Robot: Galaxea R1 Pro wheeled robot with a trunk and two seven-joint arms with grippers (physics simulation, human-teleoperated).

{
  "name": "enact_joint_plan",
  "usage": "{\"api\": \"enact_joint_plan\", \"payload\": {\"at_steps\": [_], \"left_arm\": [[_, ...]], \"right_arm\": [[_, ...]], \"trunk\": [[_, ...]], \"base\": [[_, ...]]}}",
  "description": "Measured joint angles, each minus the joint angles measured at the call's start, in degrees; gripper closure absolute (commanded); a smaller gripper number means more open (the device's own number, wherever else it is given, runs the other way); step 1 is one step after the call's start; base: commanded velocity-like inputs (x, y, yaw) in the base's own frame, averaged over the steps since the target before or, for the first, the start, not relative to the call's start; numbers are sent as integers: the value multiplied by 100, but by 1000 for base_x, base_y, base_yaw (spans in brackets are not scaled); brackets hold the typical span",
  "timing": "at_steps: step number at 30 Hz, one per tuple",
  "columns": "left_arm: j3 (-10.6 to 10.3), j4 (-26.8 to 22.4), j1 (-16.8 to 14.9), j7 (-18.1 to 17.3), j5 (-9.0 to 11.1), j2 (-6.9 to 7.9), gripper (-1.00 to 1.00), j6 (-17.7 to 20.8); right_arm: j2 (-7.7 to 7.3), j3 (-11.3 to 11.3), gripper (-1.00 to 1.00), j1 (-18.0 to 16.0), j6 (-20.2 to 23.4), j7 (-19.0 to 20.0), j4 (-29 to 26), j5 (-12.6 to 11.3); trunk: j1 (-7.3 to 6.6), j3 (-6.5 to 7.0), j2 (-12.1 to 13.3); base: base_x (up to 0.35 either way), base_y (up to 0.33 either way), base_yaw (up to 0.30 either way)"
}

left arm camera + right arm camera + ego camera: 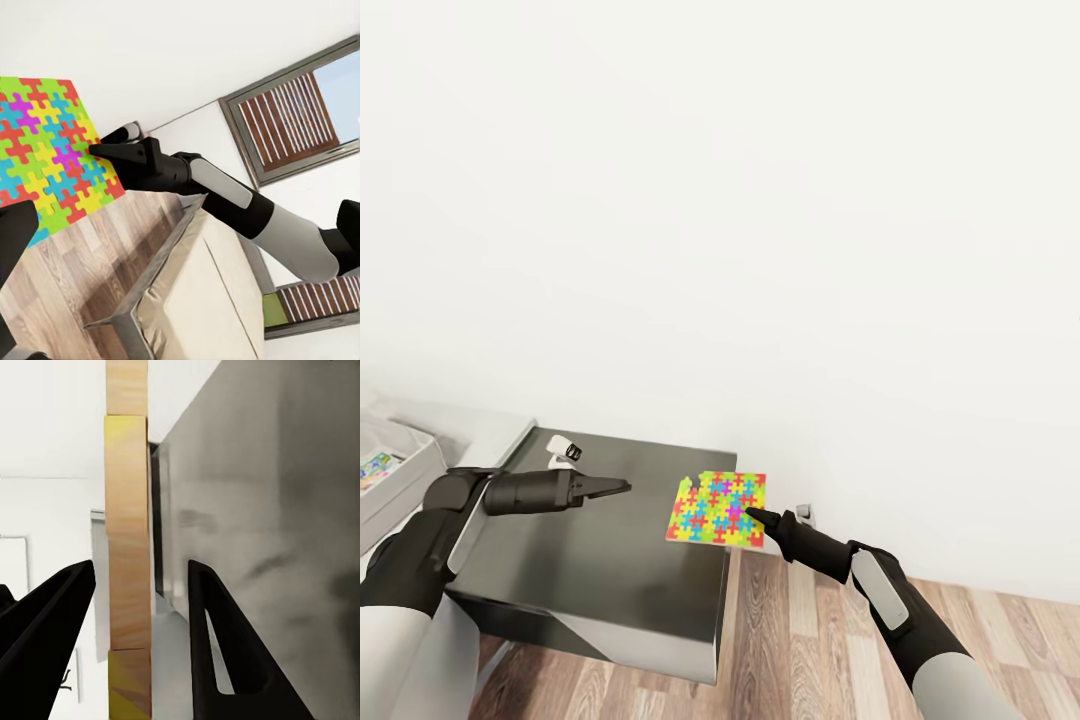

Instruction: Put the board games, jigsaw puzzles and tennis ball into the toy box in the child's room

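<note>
Right gripper (752, 514): fingers (225, 660) are sitting on either side of the jigsaw puzzle (719, 508), seen edge-on in the right wrist view as a thin wood-coloured strip between them. A gap is showing on both sides there, so actual contact is hard to confirm; in the head and left wrist views the fingertips are meeting the puzzle's edge and it is hanging in the air, tilted, over the corner of a dark grey cabinet (610, 590).

Left gripper (622, 487): fingers are wide open, holding nothing, hovering over the cabinet top and pointing toward the puzzle, near but apart. A dark blurred shape at each side edge of the left wrist view is one finger.

Toy box (405, 470) is being cut off at the head view's left edge, on the pale bench (485, 425); something colourful is lying inside, too small to identify. A small white object (563, 448) is sitting at the cabinet's back edge, unclear what.
</note>
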Motion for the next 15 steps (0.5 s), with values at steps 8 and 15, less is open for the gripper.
{"api": "enact_joint_plan", "payload": {"at_steps": [8, 15], "left_arm": [[8, 0, 0, 0, 5, 64, -100, 0], [9, -1, 0, 0, 4, 78, -100, 2]], "right_arm": [[8, 1, 100, 0, -2, 0, 0, -5], [8, 0, 100, 0, -2, 0, 0, -4]], "trunk": [[0, 77, 0], [0, 144, 0]], "base": [[0, 0, 0], [0, 0, 0]]}}
